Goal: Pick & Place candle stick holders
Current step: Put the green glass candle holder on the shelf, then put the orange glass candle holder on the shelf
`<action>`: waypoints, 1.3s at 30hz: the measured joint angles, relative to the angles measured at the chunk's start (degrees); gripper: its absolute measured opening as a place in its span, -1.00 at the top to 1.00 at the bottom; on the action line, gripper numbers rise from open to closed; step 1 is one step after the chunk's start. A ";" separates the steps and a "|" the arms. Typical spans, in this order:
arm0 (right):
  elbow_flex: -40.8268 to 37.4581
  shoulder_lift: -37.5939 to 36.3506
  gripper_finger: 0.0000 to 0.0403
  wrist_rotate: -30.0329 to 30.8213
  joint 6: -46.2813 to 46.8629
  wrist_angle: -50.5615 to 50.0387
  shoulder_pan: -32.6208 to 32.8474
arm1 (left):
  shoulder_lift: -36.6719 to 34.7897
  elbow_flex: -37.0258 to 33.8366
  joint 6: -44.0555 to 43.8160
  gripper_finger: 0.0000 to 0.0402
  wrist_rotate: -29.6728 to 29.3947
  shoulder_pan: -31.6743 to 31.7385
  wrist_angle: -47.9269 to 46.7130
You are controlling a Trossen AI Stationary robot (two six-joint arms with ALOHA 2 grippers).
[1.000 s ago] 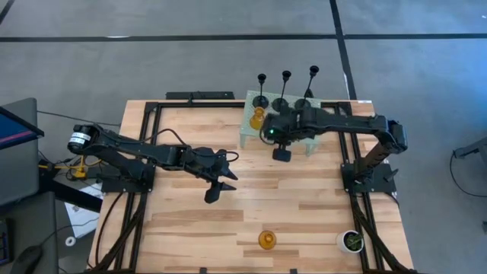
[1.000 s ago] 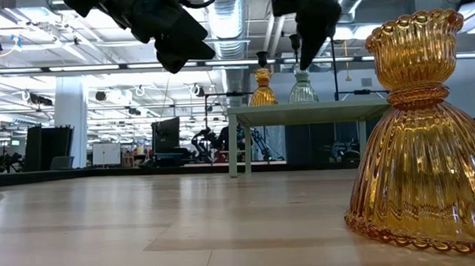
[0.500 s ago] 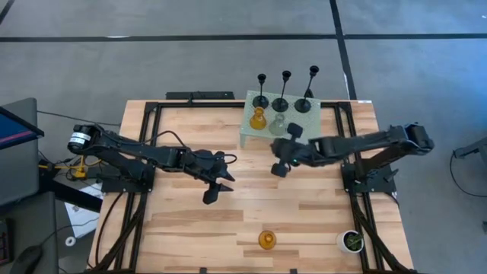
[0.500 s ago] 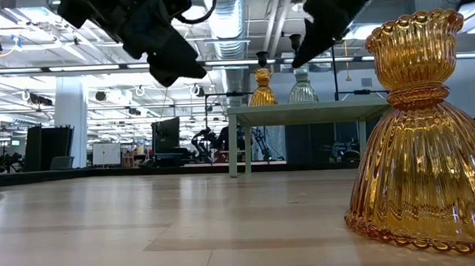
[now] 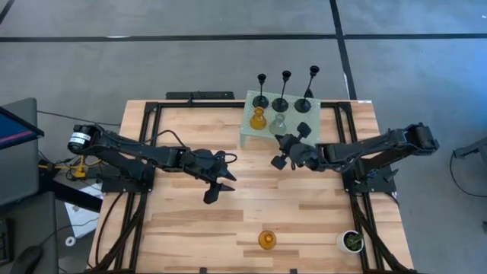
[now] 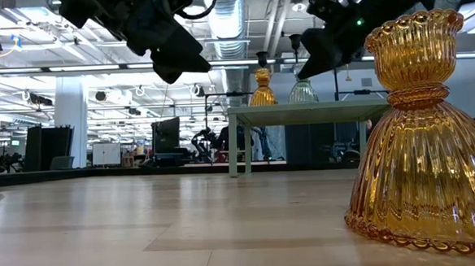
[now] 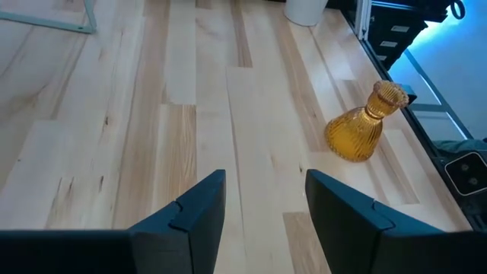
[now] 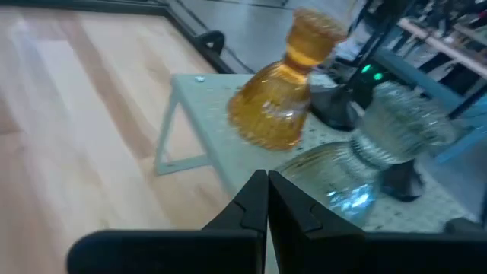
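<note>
Right claw (image 8: 266, 199) turned, seemingly closed per wrist view.

- The bench (image 5: 190, 221) is light wood with pale and darker planks.
- The small stand (image 5: 251, 135) is pale green.
- One ribbed holder on the bench (image 5: 266, 240) is shiny amber orange.
- Another amber holder (image 5: 258, 118) sits on the stand.
- The clear holder (image 5: 279, 122) looks pale grey-green.
- Three thin holders (image 5: 282, 95) are black.
- The little pot (image 5: 351, 241) is white with a green plant.
- Both arms are dark, nearly black.
</note>
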 joint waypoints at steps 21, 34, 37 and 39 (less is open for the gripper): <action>0.00 0.02 1.00 -2.02 -3.39 2.42 -6.57 | 0.00 0.00 0.04 0.10 0.00 0.00 0.42; 0.00 0.07 1.00 -2.60 -4.27 2.84 -8.62 | -0.02 0.00 0.02 0.10 0.00 0.00 0.42; 0.00 -0.64 1.00 -3.30 -4.29 2.61 -7.03 | -0.02 0.00 0.02 0.10 0.00 0.00 0.42; 0.02 -2.26 1.00 -4.78 -4.27 2.67 -4.79 | -0.02 0.00 0.02 0.10 0.00 0.01 0.42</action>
